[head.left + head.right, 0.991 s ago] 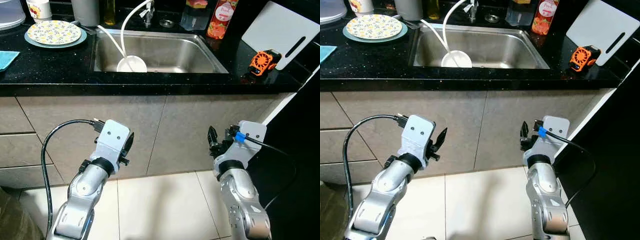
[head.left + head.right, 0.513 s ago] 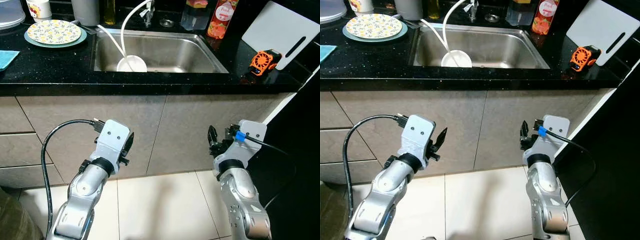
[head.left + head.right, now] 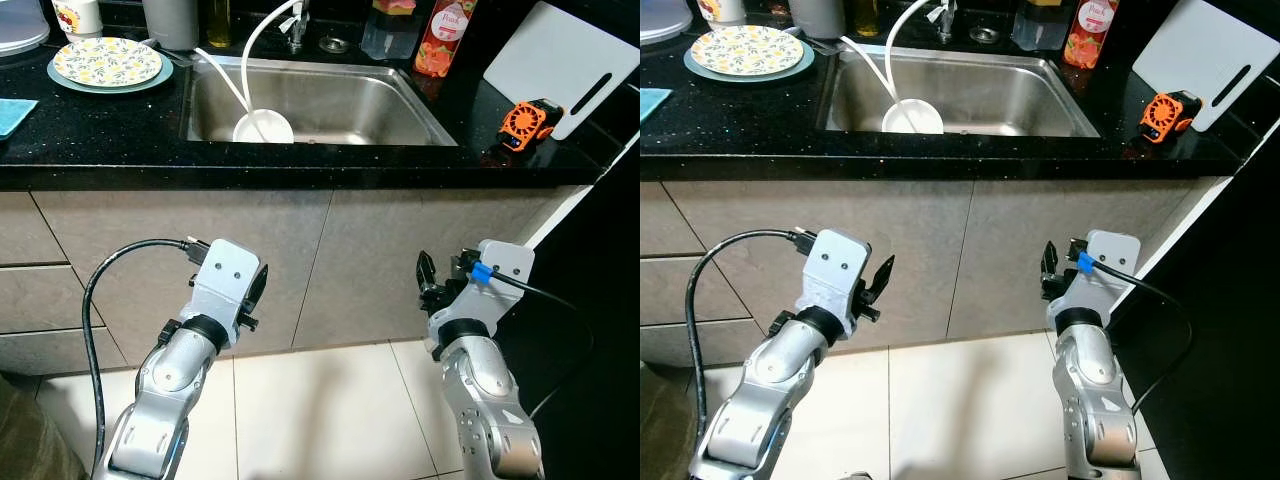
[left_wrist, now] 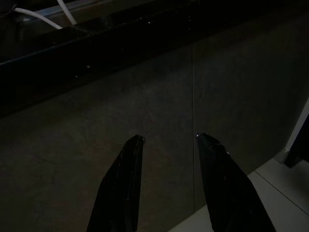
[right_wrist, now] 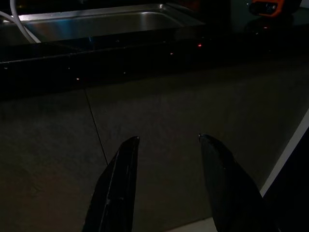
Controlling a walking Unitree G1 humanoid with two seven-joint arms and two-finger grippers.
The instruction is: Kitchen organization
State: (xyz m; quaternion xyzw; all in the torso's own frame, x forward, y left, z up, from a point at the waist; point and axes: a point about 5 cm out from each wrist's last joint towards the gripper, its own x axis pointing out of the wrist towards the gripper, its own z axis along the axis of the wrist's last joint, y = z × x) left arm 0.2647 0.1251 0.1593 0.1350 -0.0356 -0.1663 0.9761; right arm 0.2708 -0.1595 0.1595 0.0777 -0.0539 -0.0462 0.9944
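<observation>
A steel sink [image 3: 400, 95] is set into the black countertop [image 3: 100, 140], with a white bowl [image 3: 263, 128] and a white hose inside it. A flowered plate [image 3: 107, 62] lies at the far left of the counter. An orange-and-black gadget [image 3: 527, 124] sits at the right beside a white cutting board [image 3: 565, 60]. Both arms hang low before the grey cabinet fronts. My left gripper [image 4: 166, 139] is open and holds nothing. My right gripper [image 5: 166, 139] is also open and holds nothing, pointing at the cabinet below the counter edge.
A red bottle [image 3: 444, 38] and a clear container [image 3: 388, 30] stand behind the sink. A blue cloth [image 3: 12, 113] lies at the counter's left edge. Cabinet fronts [image 3: 320, 260] are close ahead, with drawers at left. White floor tiles [image 3: 320, 410] lie below. A dark appliance side stands at right.
</observation>
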